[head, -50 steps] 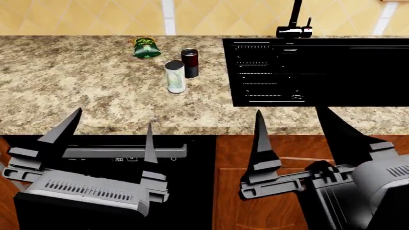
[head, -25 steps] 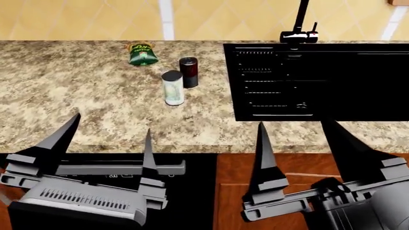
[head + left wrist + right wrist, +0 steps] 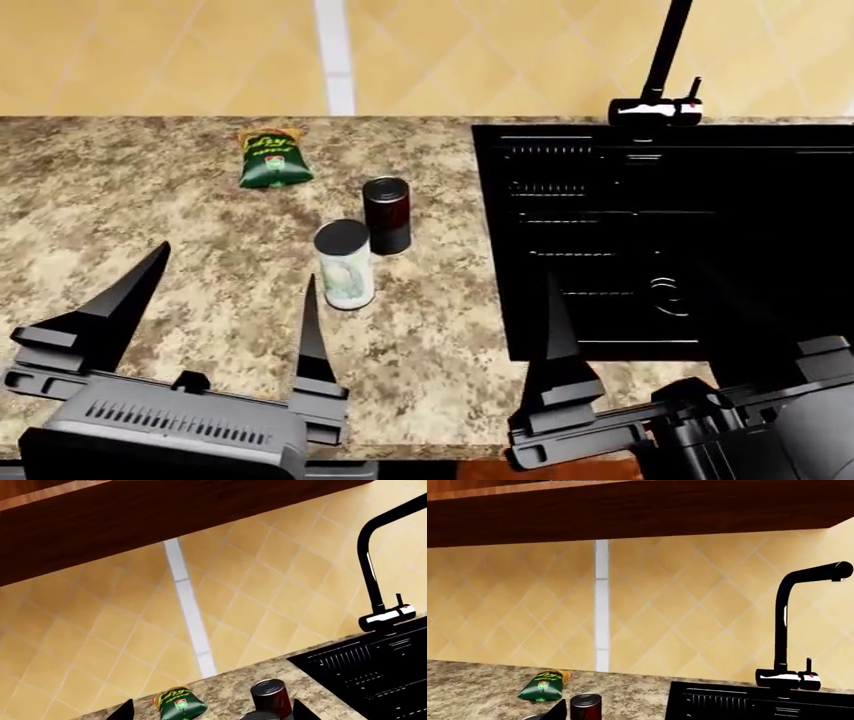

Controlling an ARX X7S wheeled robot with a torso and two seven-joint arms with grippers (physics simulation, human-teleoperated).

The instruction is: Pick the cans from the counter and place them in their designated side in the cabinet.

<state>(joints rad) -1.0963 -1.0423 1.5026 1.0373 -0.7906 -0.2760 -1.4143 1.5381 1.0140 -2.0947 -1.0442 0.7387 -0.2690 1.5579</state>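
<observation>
White can point(image 3: 344, 264) stands upright on the table point(image 3: 160, 250), dark lid up, mid-slab. Dark can point(image 3: 387, 215) stands upright just behind it toward the wall and slightly to the right, very near it; contact, can't tell. Dark can also shows in the left wrist view point(image 3: 271, 697) and the right wrist view point(image 3: 586, 706), silvery top visible. Only a sliver of the white can's lid in the left wrist view.

Green chip bag point(image 3: 274, 158) lies flat further back and to the left of both cans, apart from them. Black sink point(image 3: 667, 240) with drainer ribs sits right of the cans, black faucet point(image 3: 661, 70) at its back edge against the yellow tiled wall point(image 3: 160, 50). Brown cabinet underside point(image 3: 627, 510) hangs above the wall.

My left gripper point(image 3: 220, 320) is spread wide, nothing in it, hovering over the table's front edge, its right fingertip just in front of the white can, not touching. My right gripper point(image 3: 641, 330) is also spread, holding nothing, over the sink's near part, well apart from both cans.
</observation>
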